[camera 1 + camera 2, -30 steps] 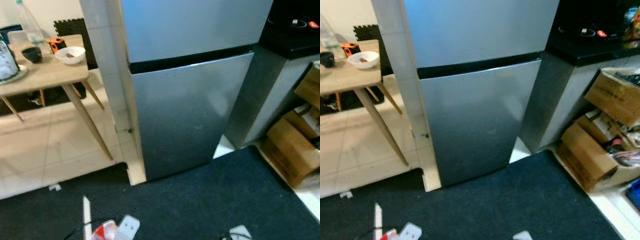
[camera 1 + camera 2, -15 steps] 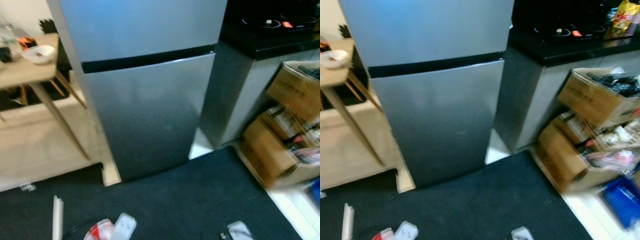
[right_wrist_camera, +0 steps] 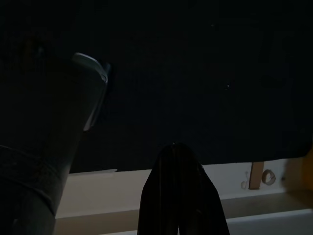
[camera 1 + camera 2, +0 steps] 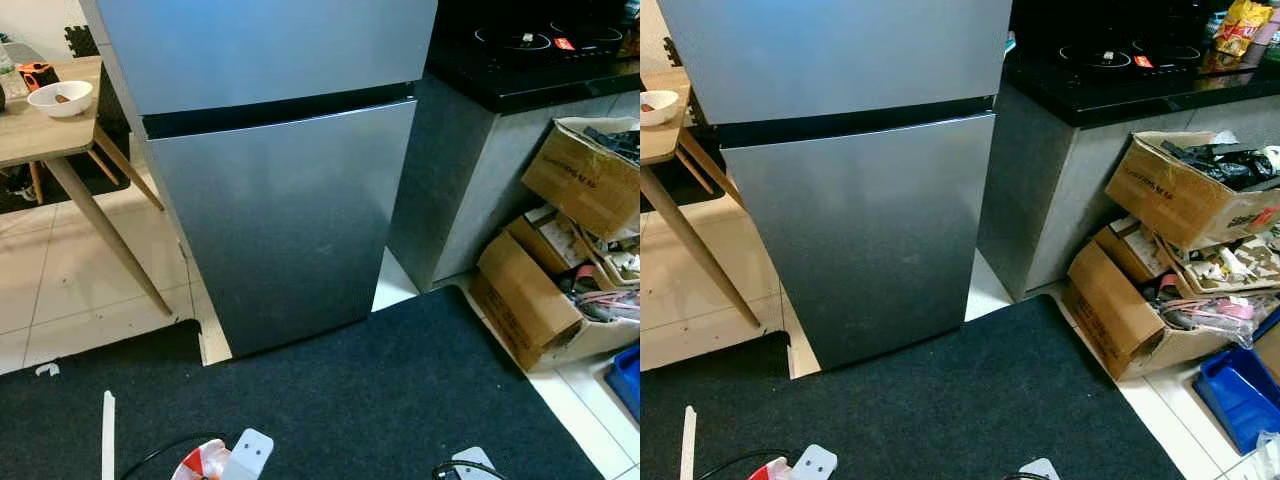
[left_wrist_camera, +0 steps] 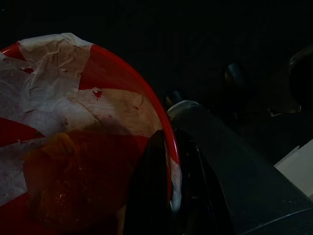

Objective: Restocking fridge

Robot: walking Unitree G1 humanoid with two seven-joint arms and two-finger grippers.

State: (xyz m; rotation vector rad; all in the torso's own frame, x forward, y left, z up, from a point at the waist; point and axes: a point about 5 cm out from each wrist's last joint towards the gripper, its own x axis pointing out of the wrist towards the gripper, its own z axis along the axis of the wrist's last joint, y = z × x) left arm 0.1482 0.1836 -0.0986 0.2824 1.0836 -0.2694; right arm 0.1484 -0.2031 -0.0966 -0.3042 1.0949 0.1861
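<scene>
- straight ahead: fridge (image 4: 285,200) with both doors shut, close in front
- left gripper (image 5: 166,196) clamped on a red-and-white container (image 5: 73,147), held low
- right gripper (image 3: 178,196): fingers look closed, empty
- step: approach; next, probably free hand pulls door open

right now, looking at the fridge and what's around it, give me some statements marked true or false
1. Both doors of the fridge are shut. True.
2. The left gripper holds a red and white container. True.
3. The white bowl sits on the black mat. False: it stands on the wooden table to the fridge's left.
4. The cardboard boxes are stacked left of the fridge. False: they are on the right, below the black counter.
5. A blue bin sits on the floor by the boxes. True.
</scene>
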